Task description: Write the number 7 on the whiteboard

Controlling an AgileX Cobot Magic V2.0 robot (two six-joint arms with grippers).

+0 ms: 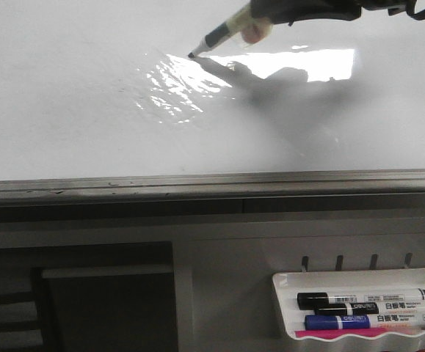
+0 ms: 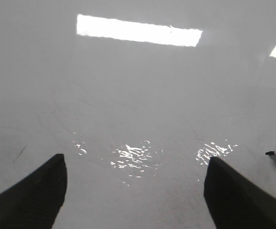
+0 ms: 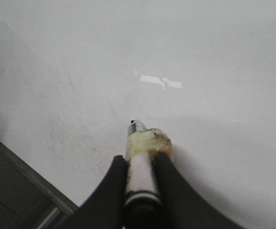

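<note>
Marker (image 3: 141,179) in closed R hand (image 3: 140,167)

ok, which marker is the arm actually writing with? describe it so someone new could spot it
Start at the whiteboard and find the bright glare patch near its top. The marker slants down from the right gripper, dark tip at the glare's edge. Unlike the capped markers lying in the tray below, it is uncapped, with yellowish tape around its barrel.
</note>
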